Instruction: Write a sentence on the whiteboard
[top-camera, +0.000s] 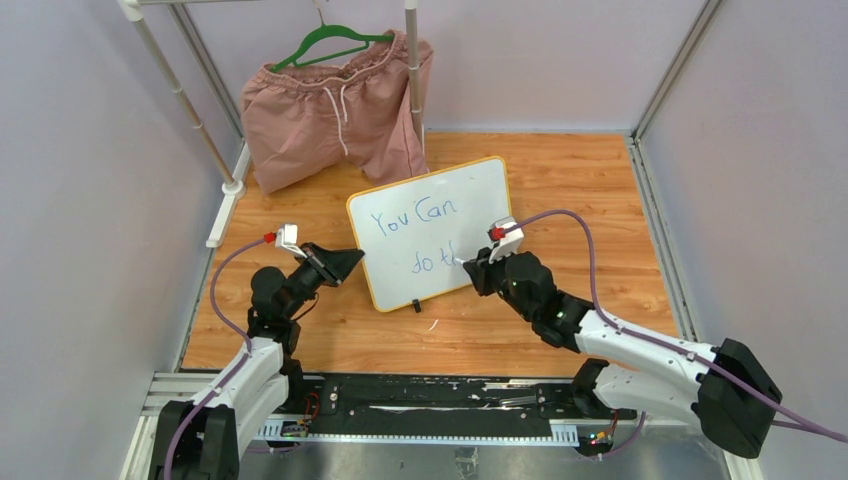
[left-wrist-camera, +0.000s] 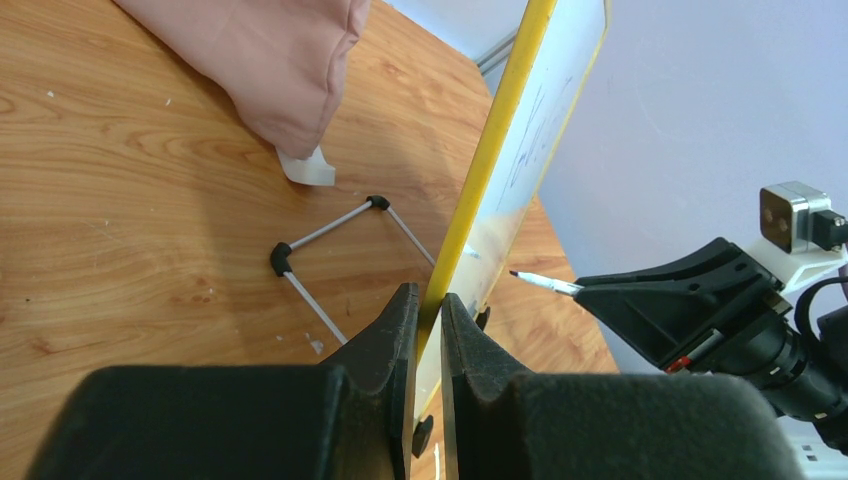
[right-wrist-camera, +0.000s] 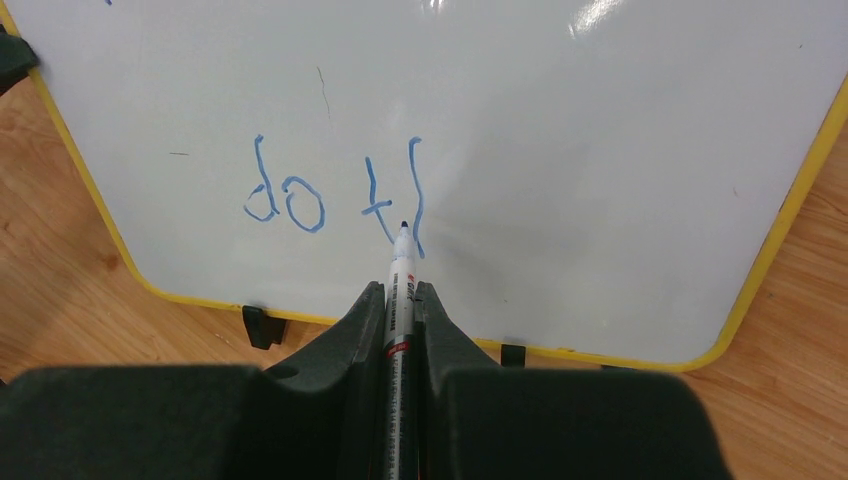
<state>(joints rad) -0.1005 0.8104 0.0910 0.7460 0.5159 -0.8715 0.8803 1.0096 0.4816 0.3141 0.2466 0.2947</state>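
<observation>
The glossy yellow-framed whiteboard (top-camera: 470, 215), stood on the wooden table (top-camera: 600, 200), is clamped edgewise by the left gripper (top-camera: 345, 262); with the blue handwritten lettering (right-wrist-camera: 330, 195) reading "You Can" and, below it, "do t" plus one stroke, the slim white marker (right-wrist-camera: 400, 290) pinched in the right gripper (top-camera: 478, 262) is judged due to arch rightward next.

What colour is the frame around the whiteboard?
Yellow. The frame shows best in the left wrist view, edge-on.

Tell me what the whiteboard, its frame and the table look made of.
The whiteboard looks like glossy coated board: glare streaks show. Its frame seems smooth yellow plastic, uncertain. The table shows grain: wood or wood-look laminate.
</observation>
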